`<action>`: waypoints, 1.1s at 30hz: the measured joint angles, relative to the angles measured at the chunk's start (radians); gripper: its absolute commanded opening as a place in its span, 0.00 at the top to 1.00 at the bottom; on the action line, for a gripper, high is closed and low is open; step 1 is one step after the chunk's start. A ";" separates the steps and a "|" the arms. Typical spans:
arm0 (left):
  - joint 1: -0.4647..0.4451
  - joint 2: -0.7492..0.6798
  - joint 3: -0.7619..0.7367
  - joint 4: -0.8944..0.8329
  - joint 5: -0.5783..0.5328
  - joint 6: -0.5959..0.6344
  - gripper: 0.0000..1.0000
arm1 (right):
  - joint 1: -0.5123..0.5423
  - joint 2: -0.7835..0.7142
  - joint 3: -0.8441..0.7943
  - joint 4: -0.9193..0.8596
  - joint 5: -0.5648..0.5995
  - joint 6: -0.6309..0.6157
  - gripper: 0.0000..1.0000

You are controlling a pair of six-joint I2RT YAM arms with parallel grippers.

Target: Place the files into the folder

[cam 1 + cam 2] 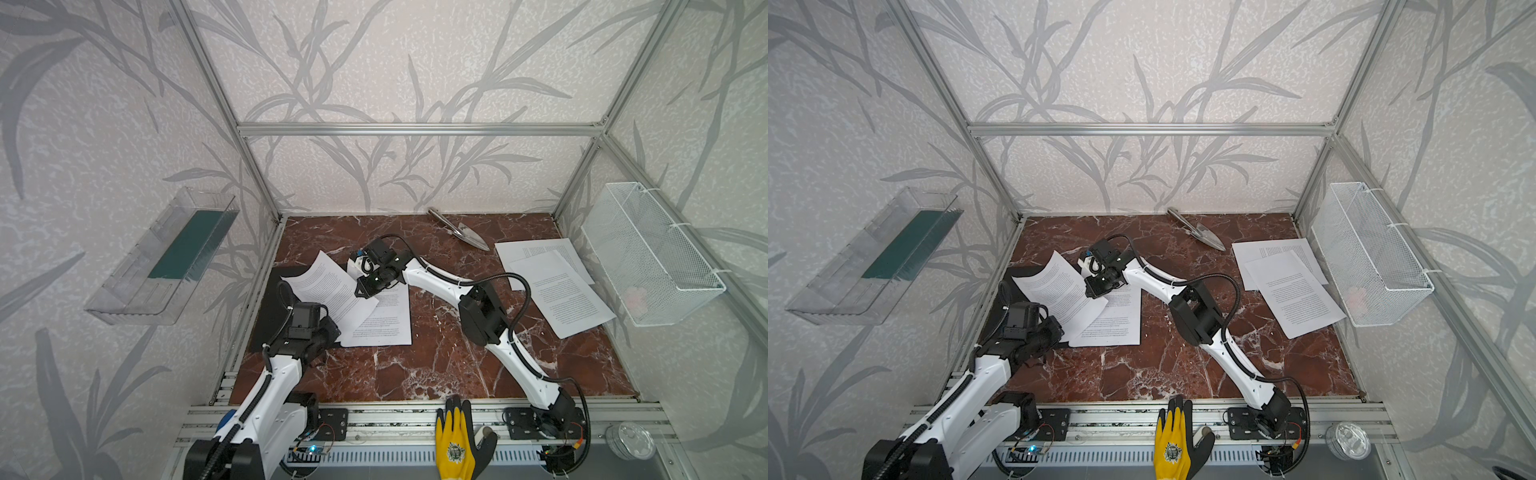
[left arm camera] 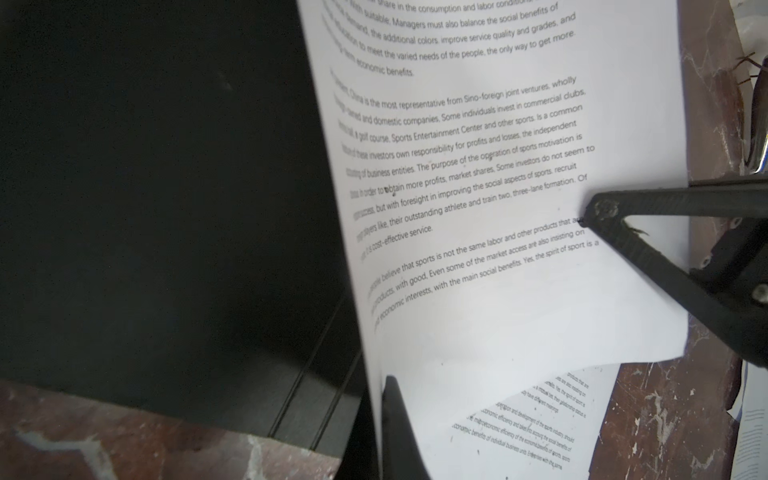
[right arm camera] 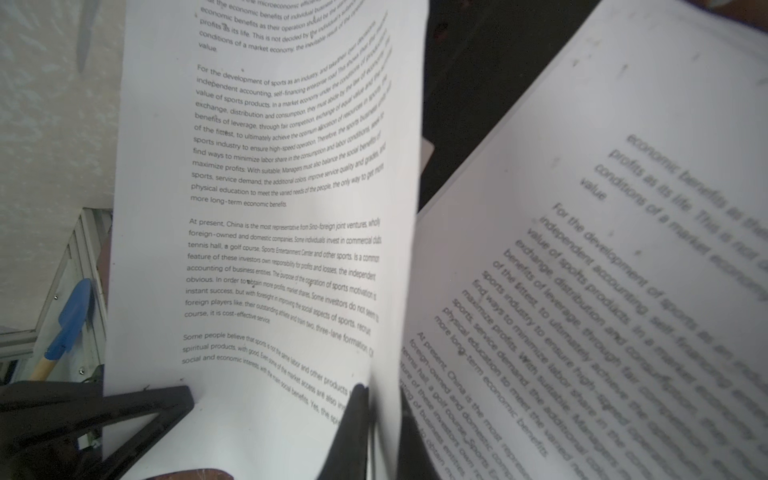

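In both top views a printed white sheet (image 1: 328,286) (image 1: 1059,291), one of the files, hangs lifted and curved between my two grippers. My left gripper (image 1: 336,332) (image 2: 380,399) is shut on its near corner. My right gripper (image 1: 366,291) (image 3: 380,403) is closing on its right edge. Beneath it the black folder (image 1: 270,307) (image 2: 166,208) lies flat at the table's left side. A second sheet (image 1: 386,320) (image 3: 623,291) lies flat partly under the lifted one. Two more sheets (image 1: 557,286) overlap at the right.
A metal trowel (image 1: 459,230) lies near the back wall. A white wire basket (image 1: 652,257) hangs on the right wall. On the left wall is a clear bin (image 1: 137,299) holding a dark green panel. A yellow glove (image 1: 457,444) and a round tin (image 1: 631,440) rest on the front rail.
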 measured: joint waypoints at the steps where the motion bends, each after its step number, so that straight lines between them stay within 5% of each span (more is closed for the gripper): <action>1: 0.000 0.000 -0.004 0.008 0.008 0.002 0.70 | -0.001 0.000 0.000 -0.001 0.000 0.002 1.00; 4: 0.000 -0.010 -0.010 0.013 0.031 -0.007 0.38 | -0.005 -0.013 -0.016 -0.004 0.001 0.009 1.00; 6: 0.000 -0.040 -0.010 0.012 0.045 -0.005 0.02 | -0.008 -0.053 -0.074 0.008 0.012 0.021 1.00; 13: -0.001 -0.180 0.056 -0.060 0.131 -0.018 0.01 | -0.035 -0.401 -0.524 0.194 0.073 0.153 1.00; 21: -0.003 -0.288 0.403 -0.263 0.234 0.087 0.01 | -0.194 -0.761 -1.005 0.460 0.169 0.375 1.00; 33: -0.007 -0.295 0.486 -0.426 0.338 0.289 0.01 | -0.157 -0.778 -1.263 0.605 0.257 0.572 1.00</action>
